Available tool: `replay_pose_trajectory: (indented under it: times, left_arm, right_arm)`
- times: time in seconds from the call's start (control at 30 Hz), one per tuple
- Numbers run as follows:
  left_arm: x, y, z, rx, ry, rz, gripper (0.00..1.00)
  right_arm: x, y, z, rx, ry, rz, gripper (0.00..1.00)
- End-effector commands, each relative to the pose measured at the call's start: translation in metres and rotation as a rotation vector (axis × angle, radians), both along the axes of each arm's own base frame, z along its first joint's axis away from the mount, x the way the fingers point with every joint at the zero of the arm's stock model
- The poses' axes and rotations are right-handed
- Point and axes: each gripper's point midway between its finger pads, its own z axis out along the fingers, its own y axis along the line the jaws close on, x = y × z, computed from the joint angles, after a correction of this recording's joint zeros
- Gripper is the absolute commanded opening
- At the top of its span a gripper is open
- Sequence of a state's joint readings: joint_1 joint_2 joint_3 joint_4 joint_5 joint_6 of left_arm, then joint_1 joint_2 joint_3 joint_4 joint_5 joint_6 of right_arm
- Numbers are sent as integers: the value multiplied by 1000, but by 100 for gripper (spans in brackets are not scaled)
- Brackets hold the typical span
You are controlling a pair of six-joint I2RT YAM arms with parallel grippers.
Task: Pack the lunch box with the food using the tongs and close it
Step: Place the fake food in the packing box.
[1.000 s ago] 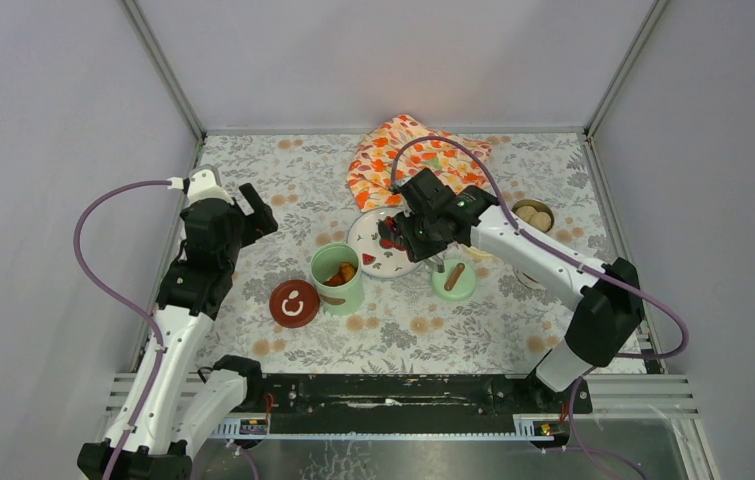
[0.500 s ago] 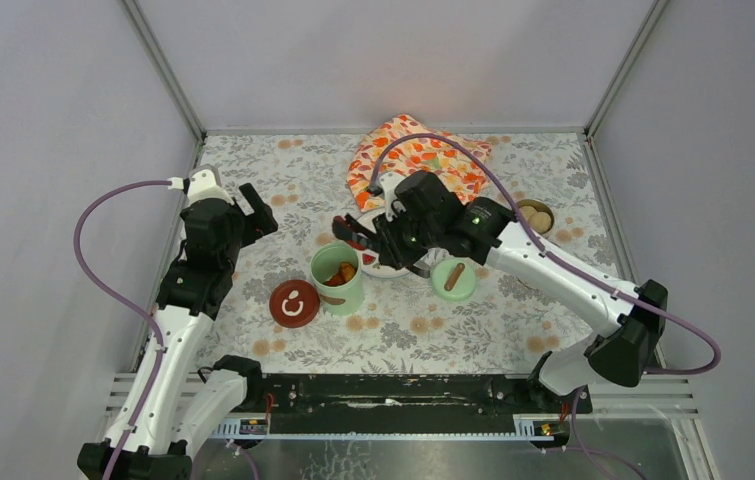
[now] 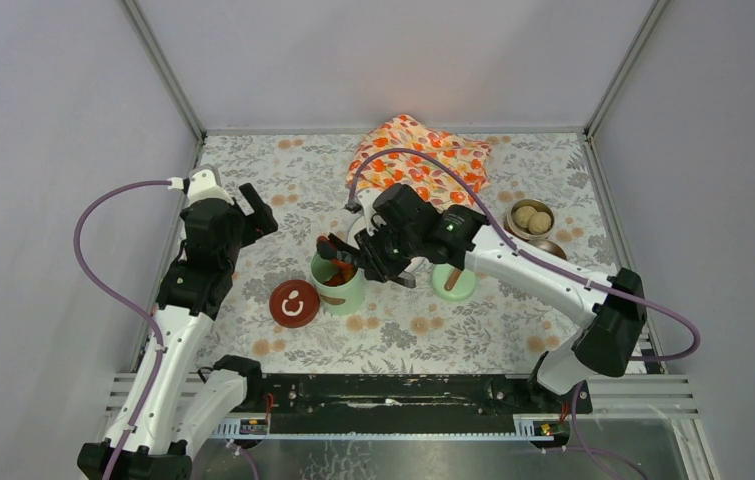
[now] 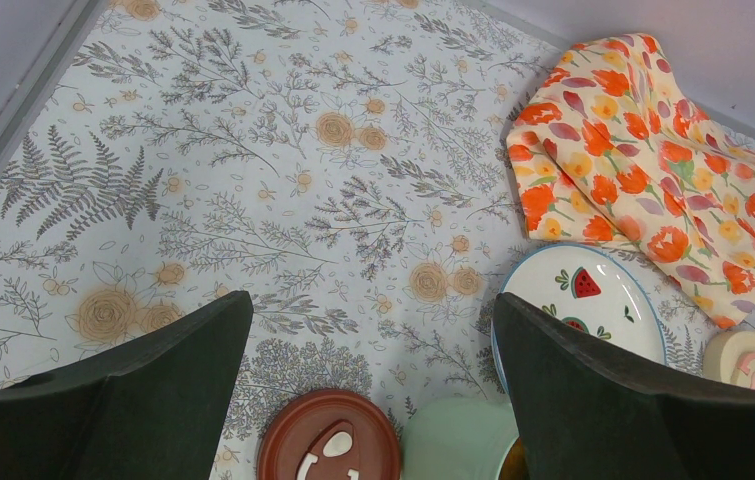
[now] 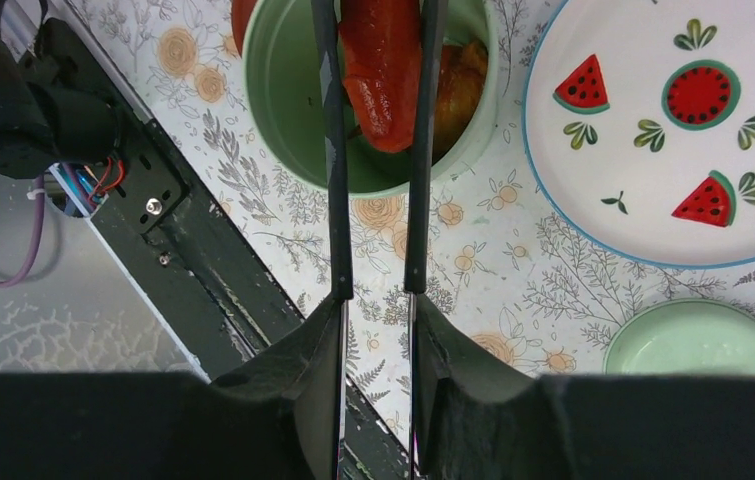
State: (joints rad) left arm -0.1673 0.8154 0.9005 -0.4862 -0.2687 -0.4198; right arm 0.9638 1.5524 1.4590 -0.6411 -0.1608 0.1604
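Note:
My right gripper (image 5: pixel 378 305) is shut on the tongs (image 5: pixel 329 150), whose two thin dark arms run forward from its fingers. The tong tips pinch an orange-red fried chunk (image 5: pixel 381 70) right over the mouth of the tall mint-green pot (image 5: pixel 288 110), which holds more fried chunks (image 5: pixel 458 85). From above, the right gripper (image 3: pixel 373 255) hangs beside the pot (image 3: pixel 336 285). A steel bowl (image 3: pixel 531 218) at the right holds pale beige balls. My left gripper (image 3: pixel 258 210) stands open and empty, well to the left; in its own view, the left gripper (image 4: pixel 373 303).
The white plate (image 5: pixel 653 160) with watermelon prints lies just behind the pot. The green lid (image 3: pixel 453 280) sits right of the pot, the dark red lid (image 3: pixel 293 302) left of it, and a cream lid (image 4: pixel 750 360) past the plate. The orange flowered cloth (image 3: pixel 418 155) lies at the back.
The right arm has swung left from over the plate to over the mint-green pot, carrying the fried chunk in the tongs. The left arm has not moved.

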Motion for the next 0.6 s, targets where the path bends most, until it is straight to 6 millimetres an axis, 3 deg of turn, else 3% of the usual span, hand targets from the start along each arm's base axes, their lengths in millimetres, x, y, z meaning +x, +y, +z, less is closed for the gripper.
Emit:
replay_pose_trajectory:
  times: [0.0, 0.2, 0.43, 0.57]
  left_arm:
    - [7, 1, 11, -4, -55, -1, 98]
    - [7, 0, 10, -4, -54, -1, 98]
    - [7, 1, 10, -3, -53, 0, 98]
    - [7, 1, 10, -3, -55, 2, 98]
  right_arm:
    - [-3, 13, 5, 43, -12, 44, 35]
    - [-5, 5, 8, 39, -26, 33, 48]
    - [-3, -5, 24, 70, -75, -9, 50]
    - [8, -20, 32, 61, -138, -98, 50]
